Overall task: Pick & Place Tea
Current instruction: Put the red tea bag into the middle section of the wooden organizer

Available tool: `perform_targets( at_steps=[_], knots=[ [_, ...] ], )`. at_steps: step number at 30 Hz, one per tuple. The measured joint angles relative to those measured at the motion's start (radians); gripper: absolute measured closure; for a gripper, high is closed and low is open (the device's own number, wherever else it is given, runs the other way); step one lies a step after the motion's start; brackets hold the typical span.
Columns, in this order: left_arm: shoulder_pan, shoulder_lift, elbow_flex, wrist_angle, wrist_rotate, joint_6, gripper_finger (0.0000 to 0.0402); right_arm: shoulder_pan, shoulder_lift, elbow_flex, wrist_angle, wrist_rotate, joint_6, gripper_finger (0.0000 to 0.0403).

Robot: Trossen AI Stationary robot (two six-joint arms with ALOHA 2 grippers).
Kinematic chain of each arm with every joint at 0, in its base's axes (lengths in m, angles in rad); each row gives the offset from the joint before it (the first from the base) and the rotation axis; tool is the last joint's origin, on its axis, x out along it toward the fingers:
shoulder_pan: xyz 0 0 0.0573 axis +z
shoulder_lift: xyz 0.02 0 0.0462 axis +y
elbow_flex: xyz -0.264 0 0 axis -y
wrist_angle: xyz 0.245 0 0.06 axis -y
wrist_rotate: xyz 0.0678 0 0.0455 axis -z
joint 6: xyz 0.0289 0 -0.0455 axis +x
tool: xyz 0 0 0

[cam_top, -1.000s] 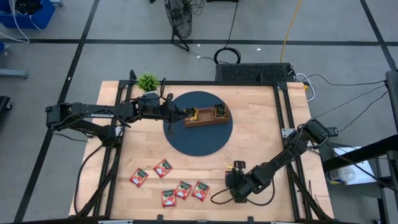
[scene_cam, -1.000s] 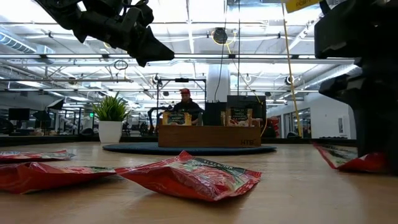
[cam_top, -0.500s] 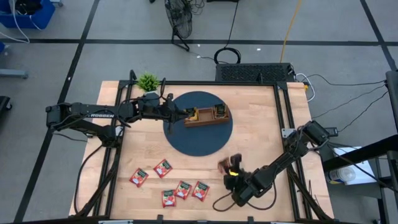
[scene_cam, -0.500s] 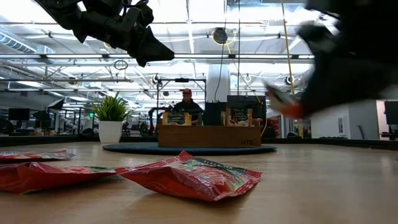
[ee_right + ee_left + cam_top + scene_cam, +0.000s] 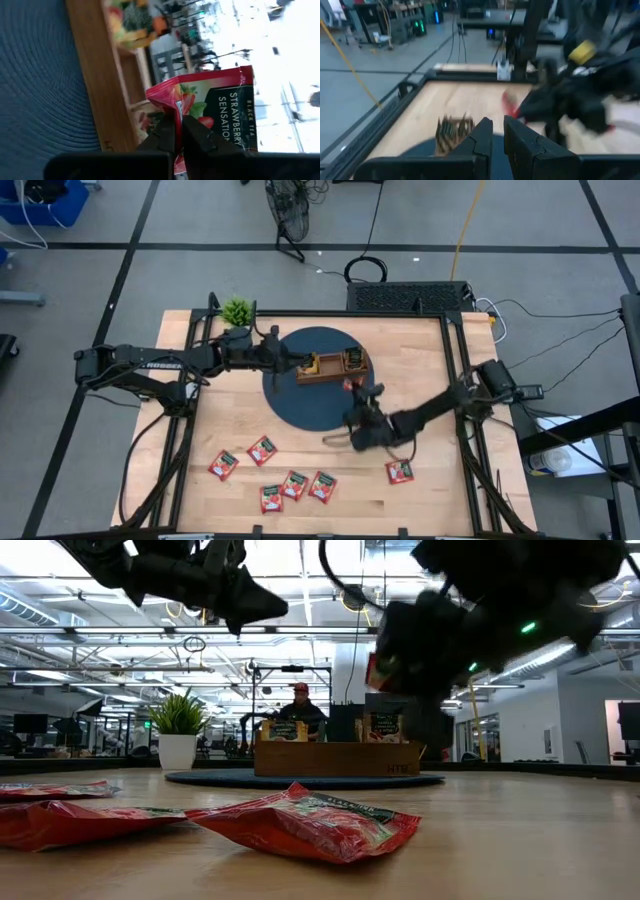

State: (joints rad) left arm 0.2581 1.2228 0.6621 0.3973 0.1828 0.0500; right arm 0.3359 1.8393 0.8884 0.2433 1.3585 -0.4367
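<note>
1. Right gripper (image 5: 352, 387) is over the dark round mat (image 5: 300, 415), just beside the wooden tray (image 5: 333, 366) on its near-right side. Fingers (image 5: 167, 131) are clamped on a red tea sachet (image 5: 210, 112); the label reads "STRAWBERRY SENSATION / BLACK TEA". In the low view the sachet (image 5: 377, 670) hangs in the air above the tray (image 5: 336, 757), motion-blurred.
2. Left gripper (image 5: 300, 362) hovers at the tray's left end, above the mat. Fingers (image 5: 485, 137) are drawn together with only a thin slit between them, holding nothing.
3. The tray sits on the far side of the mat. Sachets stand upright in it (image 5: 285, 729); I cannot tell which compartments.
4. Loose red sachets on the table (image 5: 420, 350): five in a cluster at near-left (image 5: 223, 465), (image 5: 262, 450), (image 5: 271, 498), (image 5: 294, 484), (image 5: 322, 486), plus one apart at near-right (image 5: 400, 471).
5. Small potted plant (image 5: 237, 311) sits at the table's far-left corner.
6. A person in a red cap (image 5: 299, 706) is in the room behind the tray.
</note>
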Motion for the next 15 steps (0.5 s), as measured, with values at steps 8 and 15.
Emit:
perform_targets(
  at_steps=[8,15],
  knots=[
    [0.000,0.002,0.000,0.061,0.000,-0.111,0.0350,-0.167,0.000,-0.175,0.812,-0.580,-0.599,0.0398],
    [-0.003,0.061,0.012,0.054,-0.137,-0.263,0.0349,-0.285,0.000,-0.170,0.911,-0.716,-0.728,0.0398]
  ],
)
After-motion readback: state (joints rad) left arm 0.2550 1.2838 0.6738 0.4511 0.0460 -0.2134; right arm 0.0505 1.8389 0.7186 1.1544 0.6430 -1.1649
